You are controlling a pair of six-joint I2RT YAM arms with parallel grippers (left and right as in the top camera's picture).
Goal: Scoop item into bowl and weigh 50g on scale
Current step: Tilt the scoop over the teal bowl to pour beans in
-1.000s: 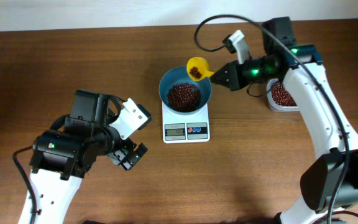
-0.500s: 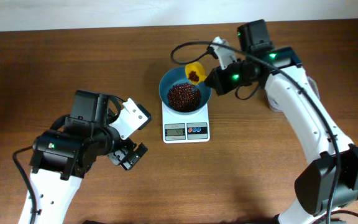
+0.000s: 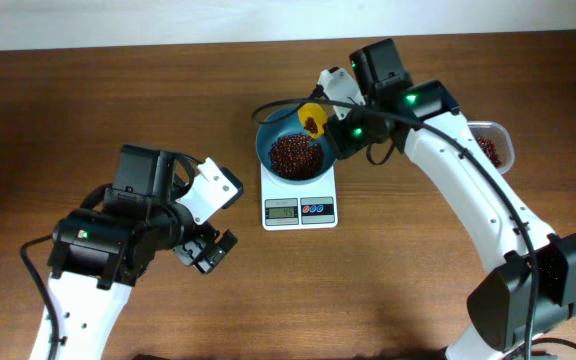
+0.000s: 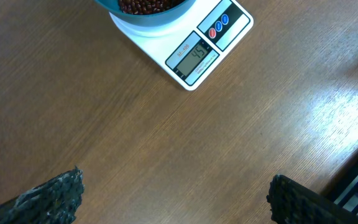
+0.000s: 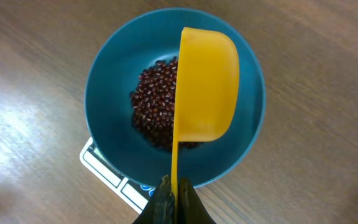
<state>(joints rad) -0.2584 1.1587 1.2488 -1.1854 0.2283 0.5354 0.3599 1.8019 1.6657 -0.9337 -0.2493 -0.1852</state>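
**Scoop held over the bowl**

The right gripper (image 5: 171,198), clamped shut on the handle of the yellow scoop (image 5: 207,87), holds it above the bowl (image 3: 268,135) on the scale (image 3: 300,208). Beans (image 3: 296,153) cover the bowl's bottom, and more show in the scoop. It is rolled sideways, so tipping looks imminent. The display (image 4: 194,55) seems just short of target, so only a few more are needed. The left gripper (image 3: 206,250) hangs wide open and empty, near left.

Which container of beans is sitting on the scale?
The teal bowl, on the white scale; the clear tub sits on the table, and the yellow scoop is held above the bowl.
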